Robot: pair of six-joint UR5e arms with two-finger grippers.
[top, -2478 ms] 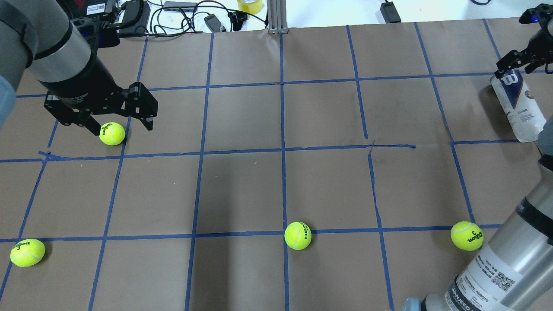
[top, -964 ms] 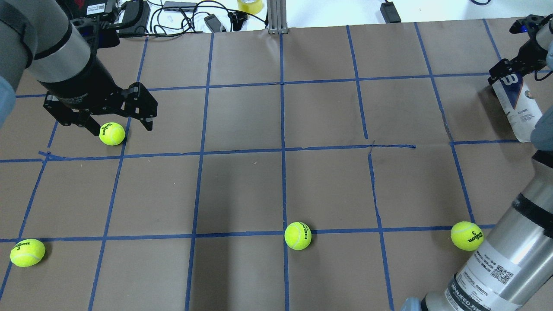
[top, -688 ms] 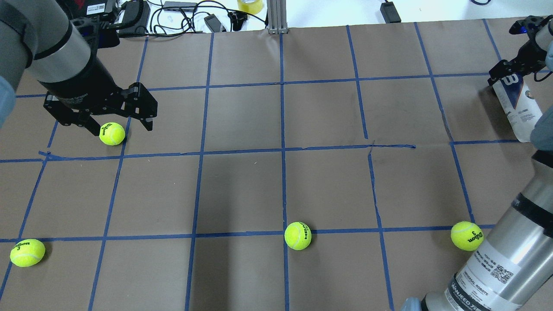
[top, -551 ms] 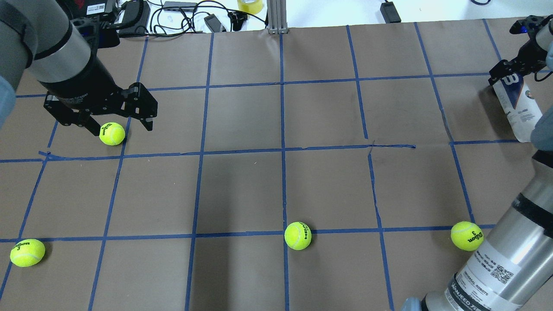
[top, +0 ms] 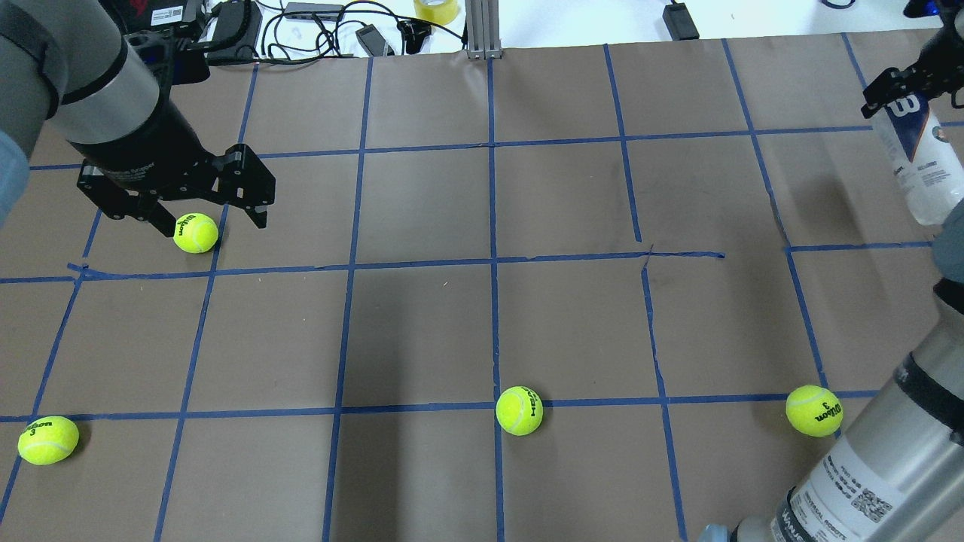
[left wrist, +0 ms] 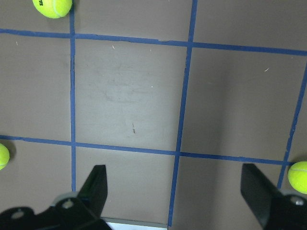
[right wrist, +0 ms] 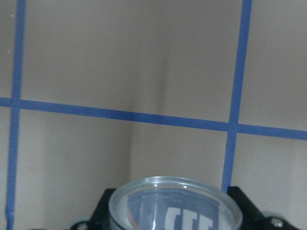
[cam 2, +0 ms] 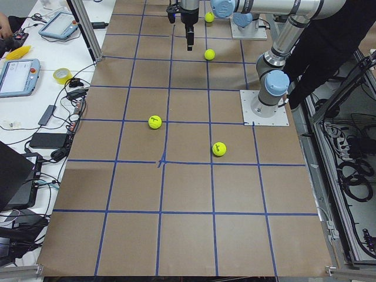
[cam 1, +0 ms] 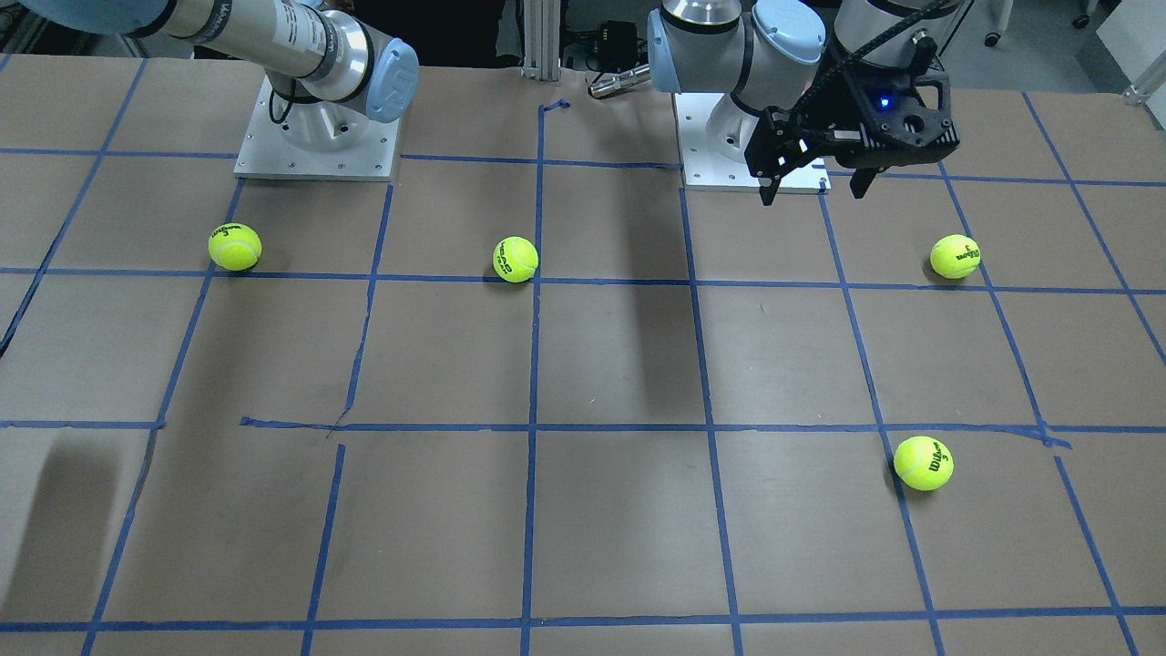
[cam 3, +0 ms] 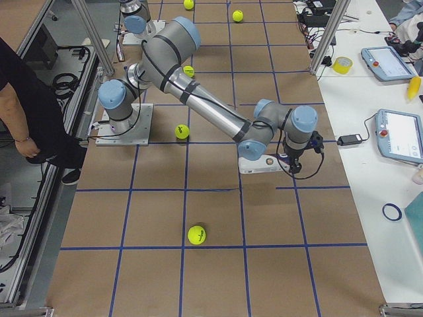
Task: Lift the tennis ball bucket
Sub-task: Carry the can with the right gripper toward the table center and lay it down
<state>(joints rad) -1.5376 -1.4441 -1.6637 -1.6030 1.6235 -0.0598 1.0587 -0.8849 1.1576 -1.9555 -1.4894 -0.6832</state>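
Fig.: R gripper (right wrist: 172, 211), clenched on the rim end of the tennis ball bucket (top: 915, 162) at far right of the table (top: 565, 316), now holds it higher vs. 0.6 s ago, i.e. lift apparently under way; L gripper (cam 1: 813, 187) hangs spread, empty, far left.

This is a robotics lab I'm working in. The table (cam 1: 619, 364) is papered brown and marked into squares with blue tape (cam 1: 533, 364). The arms (cam 3: 205, 105) stand bolted to metal base plates (cam 1: 273, 164). Teach pendants (cam 3: 400, 135) lie on a white side bench among cables (cam 2: 73, 97). An aluminium framing post (top: 482, 26) rises at the far edge, and the small black box (top: 680, 19) beside it is probably a power adapter.
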